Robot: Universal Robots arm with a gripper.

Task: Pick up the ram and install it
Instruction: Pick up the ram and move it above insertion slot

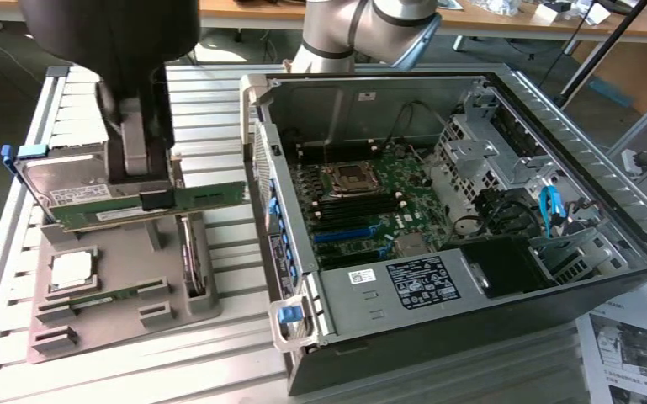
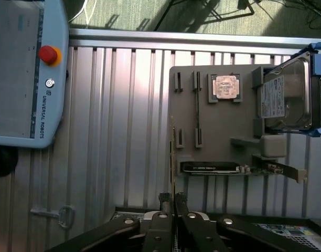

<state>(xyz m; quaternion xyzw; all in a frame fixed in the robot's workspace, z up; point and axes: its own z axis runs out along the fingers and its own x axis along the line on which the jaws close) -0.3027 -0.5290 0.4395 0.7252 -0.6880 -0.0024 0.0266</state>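
My gripper (image 1: 147, 199) is shut on the ram (image 1: 205, 196), a long thin green board held level in the air above the grey parts tray (image 1: 110, 252). In the wrist view the ram (image 2: 172, 157) appears edge-on as a thin line running out from between the closed fingertips of the gripper (image 2: 171, 198). A second stick of the same kind (image 1: 98, 296) lies in a slot of the tray, also seen as the second stick (image 2: 197, 105) in the wrist view. The open computer case (image 1: 491, 93) with its motherboard (image 1: 357, 202) lies to the exterior view's right.
On the tray sit a silver processor chip (image 1: 73, 269), a hard drive (image 1: 60, 181) and a dark expansion card on edge (image 1: 194, 252). A teach pendant (image 2: 24, 73) lies on the slatted table (image 2: 118, 131). Papers (image 1: 638, 345) lie at the exterior view's lower right.
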